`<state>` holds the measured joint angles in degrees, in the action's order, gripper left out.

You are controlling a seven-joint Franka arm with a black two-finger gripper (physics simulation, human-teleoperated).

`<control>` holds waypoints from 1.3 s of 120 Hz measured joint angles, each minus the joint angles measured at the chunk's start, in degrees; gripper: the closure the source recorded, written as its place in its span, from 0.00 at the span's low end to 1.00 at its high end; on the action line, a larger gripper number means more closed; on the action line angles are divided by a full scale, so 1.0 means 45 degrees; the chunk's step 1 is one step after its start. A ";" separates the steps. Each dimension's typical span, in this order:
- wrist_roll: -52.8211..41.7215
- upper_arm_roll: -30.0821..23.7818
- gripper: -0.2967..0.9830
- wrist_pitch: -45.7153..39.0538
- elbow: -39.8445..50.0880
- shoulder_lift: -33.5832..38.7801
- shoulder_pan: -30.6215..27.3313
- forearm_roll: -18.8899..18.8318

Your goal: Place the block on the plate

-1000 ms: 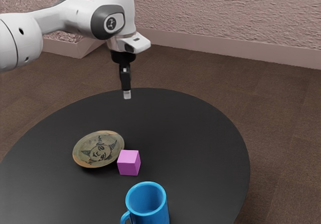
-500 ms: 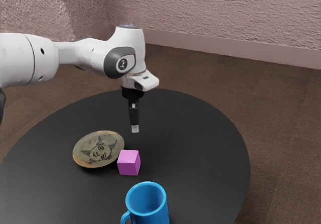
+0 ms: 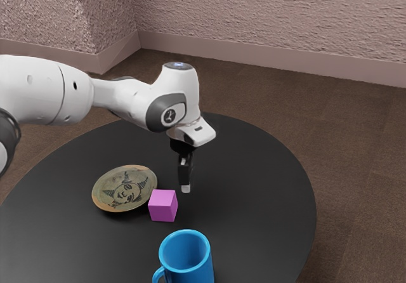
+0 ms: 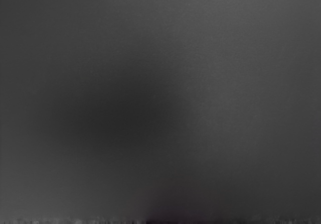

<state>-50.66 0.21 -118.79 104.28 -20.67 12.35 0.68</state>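
My gripper points down over the table, just to the exterior view's right of the pink-purple block and apart from it. Seen from this side, it does not reveal how its jaws stand. The block rests on the dark table, close against the near right edge of the plate, a greenish-brown dish with a dark drawing. Nothing lies on the plate. In the wrist view the dark table surface appears with a soft shadow across it.
A blue mug stands at the exterior view's lower edge, near the block, its handle toward the exterior view's left. The round black table curves away at the exterior view's right, with brown floor beyond.
My hand has come down and moved toward the exterior view's right and nearer to the camera, ending beside the block. Block, plate and mug have stayed put.
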 joint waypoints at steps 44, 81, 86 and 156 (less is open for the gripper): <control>-0.0621 0.0025 0.23 -0.1627 0.2343 0.1401 -0.0271 0.0078; -0.0938 0.0092 0.23 -0.2494 0.3798 0.2132 -0.0510 0.0083; -0.0971 0.0099 0.23 -0.2606 0.3985 0.2247 -0.0532 0.0083; -0.1365 0.0109 0.23 -0.3987 0.5250 0.2090 -0.1124 0.0212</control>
<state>-56.80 0.70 -136.73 127.91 -11.27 7.29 1.64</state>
